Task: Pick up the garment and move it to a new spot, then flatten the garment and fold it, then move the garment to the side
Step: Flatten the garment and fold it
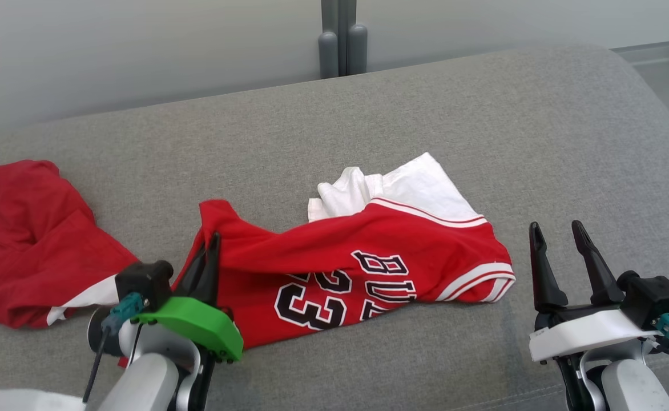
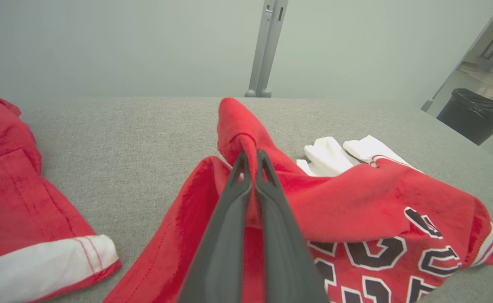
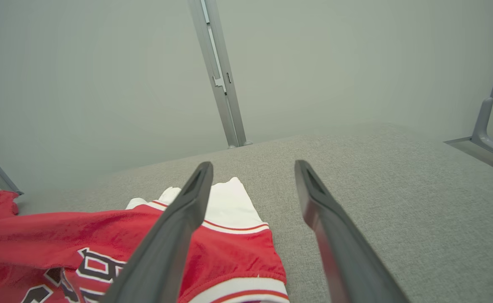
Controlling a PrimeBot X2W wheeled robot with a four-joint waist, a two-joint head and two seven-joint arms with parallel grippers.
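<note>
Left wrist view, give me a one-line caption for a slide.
Left gripper shut on a raised fold of the red jersey on the grey cushion, another red garment lying apart at left.

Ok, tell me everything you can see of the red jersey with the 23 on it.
The jersey is red soft-looking fabric with black, white-edged lettering and a 23, striped white-and-red trim and a white part at its far side. It lies crumpled on the grey cushion. The left gripper is shut on a raised fold at its left end.
</note>
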